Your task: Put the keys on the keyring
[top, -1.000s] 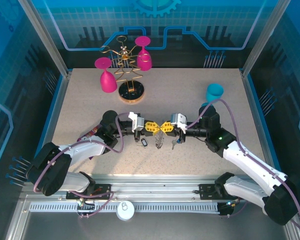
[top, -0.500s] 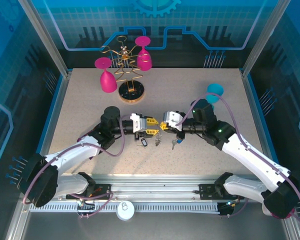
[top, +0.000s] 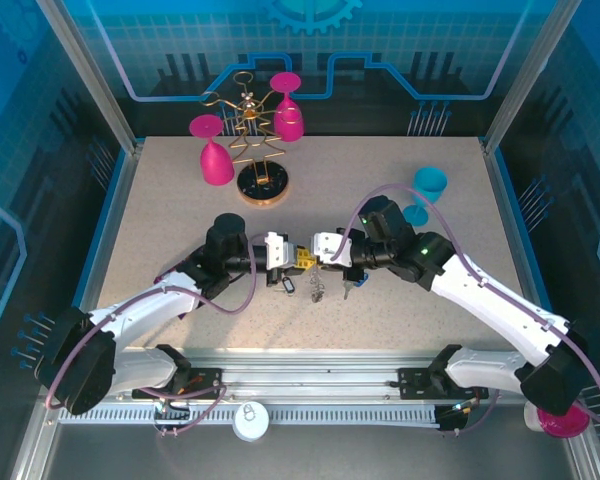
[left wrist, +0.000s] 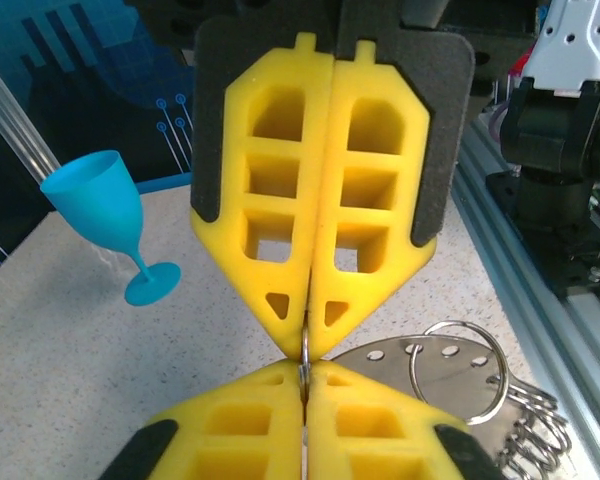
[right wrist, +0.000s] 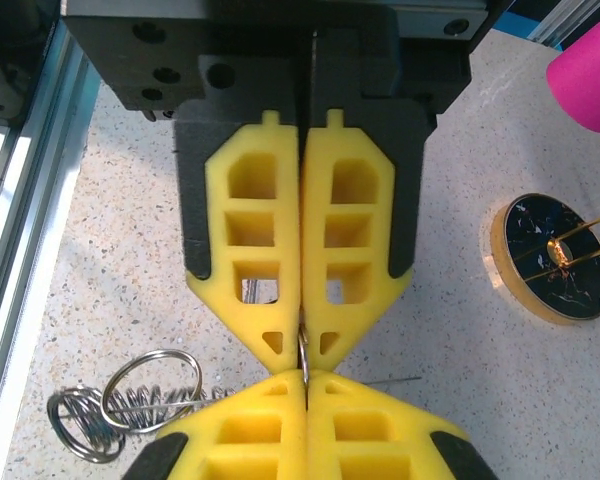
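Look at the middle of the table (top: 170, 220) and you will see your two arms meeting nose to nose. Your left gripper (top: 305, 260) reaches in from the left and your right gripper (top: 320, 256) from the right, and their yellow tips touch. Both are squeezed tight, with the fingers pressed flat together. In both wrist views you can see a thin bit of grey wire pinched right where the four tips meet, so each gripper is holding the keyring (top: 318, 288). From above, the rest of the keyring runs from the tips toward the near edge of the table, and it ends between the two keys. In the wrist views it looks like a round loop with springy coils beside it, hanging in the air under the fingers. The dark key (top: 288, 285) lies on the table just left of the keyring, near your left gripper. The blue key (top: 347, 291) lies just right of the keyring, near your right gripper. You cannot tell from these pictures if either key touches the keyring. Far back on the left stands the gold rack (top: 255, 160), with two pink glasses (top: 213, 160) hanging upside down on it. A blue glass (top: 427, 186) stands upright far back on the right, behind your right arm.
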You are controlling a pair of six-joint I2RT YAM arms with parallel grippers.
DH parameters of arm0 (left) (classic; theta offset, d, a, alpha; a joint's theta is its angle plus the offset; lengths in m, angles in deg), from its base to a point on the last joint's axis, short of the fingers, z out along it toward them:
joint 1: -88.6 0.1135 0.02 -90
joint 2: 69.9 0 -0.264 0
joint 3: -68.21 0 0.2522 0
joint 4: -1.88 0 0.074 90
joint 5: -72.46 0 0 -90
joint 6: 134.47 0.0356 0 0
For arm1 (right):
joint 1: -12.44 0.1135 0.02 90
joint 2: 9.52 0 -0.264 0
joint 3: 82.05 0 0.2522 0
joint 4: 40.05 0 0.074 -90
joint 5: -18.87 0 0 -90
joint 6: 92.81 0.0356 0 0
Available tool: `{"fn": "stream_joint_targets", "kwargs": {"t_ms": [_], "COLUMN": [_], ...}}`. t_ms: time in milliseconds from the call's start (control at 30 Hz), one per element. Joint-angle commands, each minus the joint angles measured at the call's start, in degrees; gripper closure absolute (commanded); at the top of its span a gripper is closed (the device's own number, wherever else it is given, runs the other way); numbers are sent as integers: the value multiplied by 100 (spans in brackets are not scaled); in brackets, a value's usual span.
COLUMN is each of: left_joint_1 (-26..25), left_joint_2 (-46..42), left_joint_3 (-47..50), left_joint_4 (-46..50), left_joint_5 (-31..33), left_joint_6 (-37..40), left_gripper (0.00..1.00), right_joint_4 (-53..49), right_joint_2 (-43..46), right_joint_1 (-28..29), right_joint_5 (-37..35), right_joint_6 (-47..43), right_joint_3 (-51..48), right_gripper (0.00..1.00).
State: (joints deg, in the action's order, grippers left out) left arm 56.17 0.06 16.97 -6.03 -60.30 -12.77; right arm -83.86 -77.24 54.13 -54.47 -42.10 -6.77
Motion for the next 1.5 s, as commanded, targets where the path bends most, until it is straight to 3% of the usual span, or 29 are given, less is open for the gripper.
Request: {"fn": "stream_joint_targets", "kwargs": {"t_ms": [0,33,100,167,333,500,867,1133,1467], "left_joint_1": [-41,-36,-45,-39,-47,-49,-97,-106,-115], "left_joint_2": [-101,-130,-187,-229,-216,-227,-187,-56,-3], "left_joint_3": [-114,-63,60,185,345,407,322,136,144], "left_joint_4": [-73,-156,-370,-624,-1081,-1245,-1105,-891,-943], "left_joint_5": [-45,-61,-131,-207,-518,-554,-248,-135,-206], "left_joint_6": [108,126,161,161,106,55,-180,-524,-534], "left_gripper": [100,100,100,100,100,100,100,100,100], "right_joint_4": [-49,108,536,1009,1878,1805,1784,1712,1678], "right_joint_2": [34,121,393,697,1248,1194,861,798,683], "right_joint_1": [93,42,-125,-373,-644,-636,-445,-304,-271], "right_joint_5": [81,103,304,664,989,1140,1123,765,871], "right_joint_6": [-62,63,342,563,803,803,706,605,597], "right_joint_3": [185,117,-143,-474,-1333,-1404,-1248,-1204,-1142], "right_gripper": [100,97,79,74,74,73,77,89,100]}}
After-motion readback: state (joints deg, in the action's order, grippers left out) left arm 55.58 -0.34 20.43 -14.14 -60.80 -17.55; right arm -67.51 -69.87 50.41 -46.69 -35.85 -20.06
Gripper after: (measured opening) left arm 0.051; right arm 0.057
